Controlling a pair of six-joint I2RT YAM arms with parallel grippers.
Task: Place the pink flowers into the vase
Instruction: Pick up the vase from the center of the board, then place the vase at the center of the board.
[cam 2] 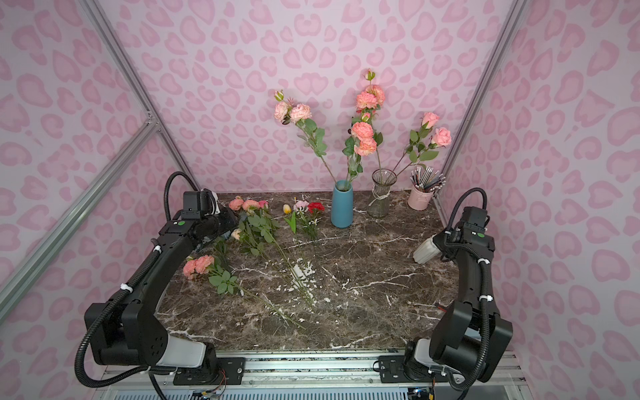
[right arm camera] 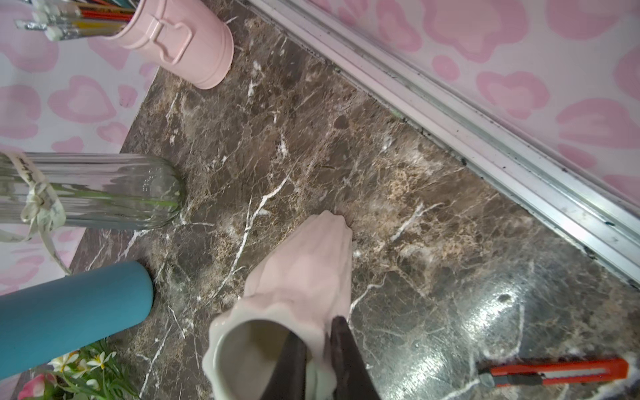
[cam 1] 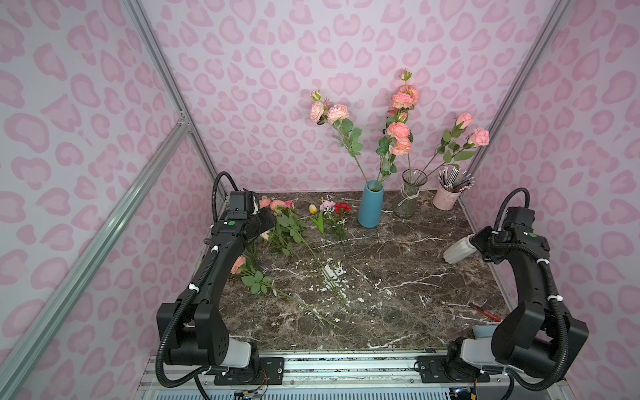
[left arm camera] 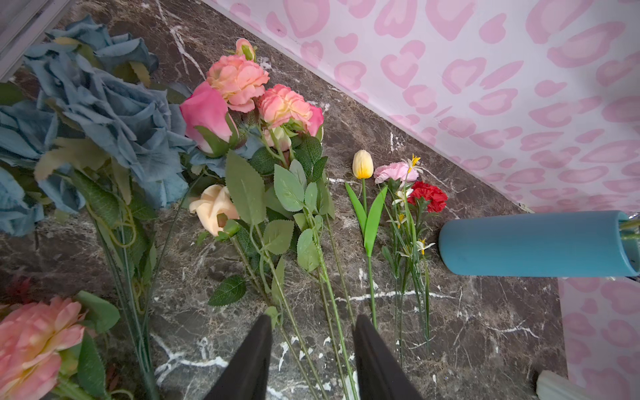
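Marble counter [cam 1: 398, 277]: right end effector [right arm camera: 316, 329] pinches white vase [right arm camera: 304, 263] rim; left end effector [left arm camera: 313, 318] gapes empty, pink flowers [left arm camera: 256, 93] just ahead.

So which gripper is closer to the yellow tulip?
Left. The left gripper hovers open over pink flower stems beside the yellow tulip; the right gripper is across the table, gripping the rim of the white vase.

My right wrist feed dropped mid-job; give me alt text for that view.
The right gripper pinches the rim of a pale ribbed ceramic vase, one finger inside its mouth. Around it on the brown marble tabletop: teal vase, clear glass vase, pink pencil bucket, orange utility knife.
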